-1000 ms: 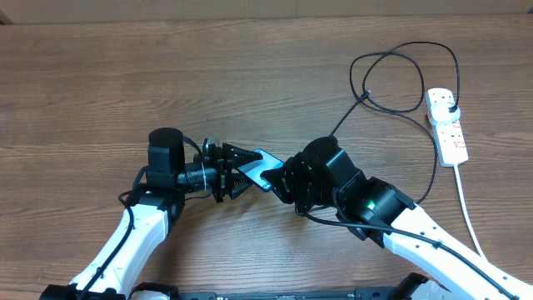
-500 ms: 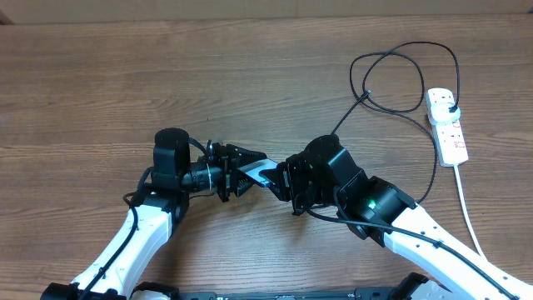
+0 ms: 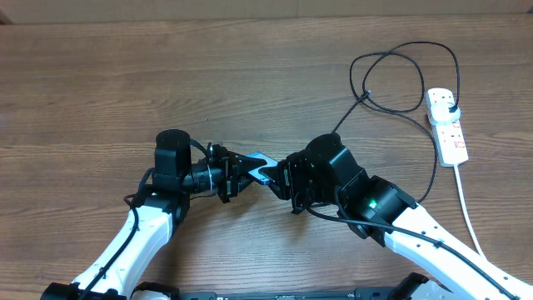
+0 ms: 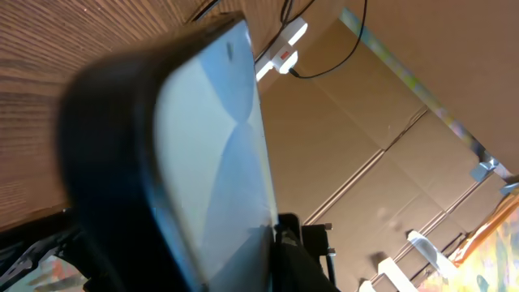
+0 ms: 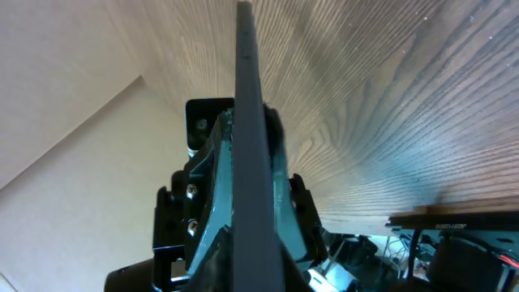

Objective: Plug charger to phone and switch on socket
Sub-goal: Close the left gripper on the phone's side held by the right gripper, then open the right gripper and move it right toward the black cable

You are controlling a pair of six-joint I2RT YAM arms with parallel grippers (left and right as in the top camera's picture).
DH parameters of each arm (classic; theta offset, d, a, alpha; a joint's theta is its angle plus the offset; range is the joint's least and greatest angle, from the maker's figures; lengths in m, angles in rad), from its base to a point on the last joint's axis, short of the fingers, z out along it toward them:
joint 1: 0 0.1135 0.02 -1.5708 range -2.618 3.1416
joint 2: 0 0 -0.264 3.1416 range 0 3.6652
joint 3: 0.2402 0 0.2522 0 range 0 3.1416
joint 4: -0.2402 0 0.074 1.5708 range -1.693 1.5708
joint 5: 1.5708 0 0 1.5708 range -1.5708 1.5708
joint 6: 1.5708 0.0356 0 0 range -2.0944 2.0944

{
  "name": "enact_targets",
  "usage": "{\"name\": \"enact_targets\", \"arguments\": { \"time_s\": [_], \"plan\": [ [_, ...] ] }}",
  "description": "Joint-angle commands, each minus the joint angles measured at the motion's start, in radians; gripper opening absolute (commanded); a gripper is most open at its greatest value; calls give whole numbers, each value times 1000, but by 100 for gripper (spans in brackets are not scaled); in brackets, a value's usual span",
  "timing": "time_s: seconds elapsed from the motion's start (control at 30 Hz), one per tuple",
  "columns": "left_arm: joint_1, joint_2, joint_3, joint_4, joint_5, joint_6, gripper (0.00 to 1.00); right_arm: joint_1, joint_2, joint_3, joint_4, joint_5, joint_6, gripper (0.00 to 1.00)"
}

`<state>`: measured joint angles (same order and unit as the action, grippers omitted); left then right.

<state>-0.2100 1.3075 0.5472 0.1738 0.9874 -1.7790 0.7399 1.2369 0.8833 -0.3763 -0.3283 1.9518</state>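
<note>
Phone [image 3: 264, 172] mostly hidden (edge-on, blurred).

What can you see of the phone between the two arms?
The phone is a thin flat slab with a pale blue glossy screen and dark rim. It is held tilted above the table between both grippers. The right gripper seems clamped on its faces; whether the left gripper grips it is unclear.

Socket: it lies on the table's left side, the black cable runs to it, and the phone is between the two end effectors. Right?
No. The overhead view shows the socket on the right side of the table, not the left. The cable and the phone are as stated.
</note>
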Motion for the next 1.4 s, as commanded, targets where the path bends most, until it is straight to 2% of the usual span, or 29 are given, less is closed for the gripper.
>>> {"name": "enact_targets", "arguments": {
  "time_s": [0.0, 0.13, 0.27, 0.37, 0.63, 0.83, 0.9, 1.0, 1.17, 1.37],
  "plan": [
    [-9, 0, 13, 18, -65, 17, 12, 18, -21, 6, 1, -126, -7, 14],
    [-9, 0, 13, 18, -90, 21, 4, 18, -21, 6, 0, -126, -8, 21],
    [-9, 0, 13, 12, -126, 66, 4, 18, -21, 6, -31, -118, -12, 27],
    [-8, 0, 13, 0, -195, 157, 4, 17, -21, 6, -68, -109, -15, 34],
    [-6, 0, 12, -169, -325, 308, 4, 17, -21, 6, -231, 58, -27, 44],
    [-6, 0, 12, -204, -288, 375, 4, 17, -21, 6, -290, 338, -218, 58],
    [-6, 0, 12, -203, -253, 390, 4, 17, -21, 6, -293, 440, -308, 66],
    [-7, 0, 12, -204, -213, 452, 4, 5, -21, 6, -293, 563, -499, 72],
    [-7, 0, 12, -204, -126, 580, 4, -97, -21, 6, -308, 532, -682, 72],
    [-7, 0, 12, -203, -100, 591, 4, -333, 28, 9, -257, 327, -940, 69]
  ]
}}
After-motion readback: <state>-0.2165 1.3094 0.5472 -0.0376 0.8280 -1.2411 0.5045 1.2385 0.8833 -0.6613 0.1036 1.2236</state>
